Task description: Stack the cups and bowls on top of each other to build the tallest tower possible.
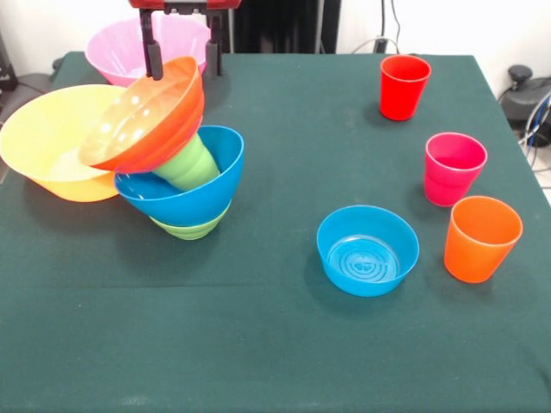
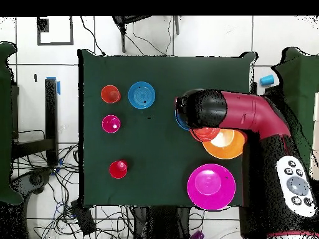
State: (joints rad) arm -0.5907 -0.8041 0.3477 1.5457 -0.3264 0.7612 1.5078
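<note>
The tower stands at the left of the front view. Its base is the small green bowl [image 1: 191, 229], with the wide blue bowl [image 1: 182, 198] on it. A light green cup [image 1: 188, 163] sits upside down in the blue bowl. The shallow orange-red bowl [image 1: 146, 116] leans steeply on that cup. My gripper [image 1: 183, 72] is open at the bowl's upper rim, with one finger [image 1: 153, 58] against the rim. Loose on the right are the red cup [image 1: 403, 86], magenta cup [image 1: 453, 168], orange cup [image 1: 480, 239] and small blue bowl [image 1: 368, 249]. In the overhead view the arm [image 2: 237, 115] hides the gripper.
The big yellow-orange bowl [image 1: 47, 142] sits right beside the tower and the big pink bowl [image 1: 120, 43] lies behind it, near the table's far edge. From above, the pink bowl [image 2: 211, 186] and the yellow-orange bowl [image 2: 227, 144] lie beside the arm.
</note>
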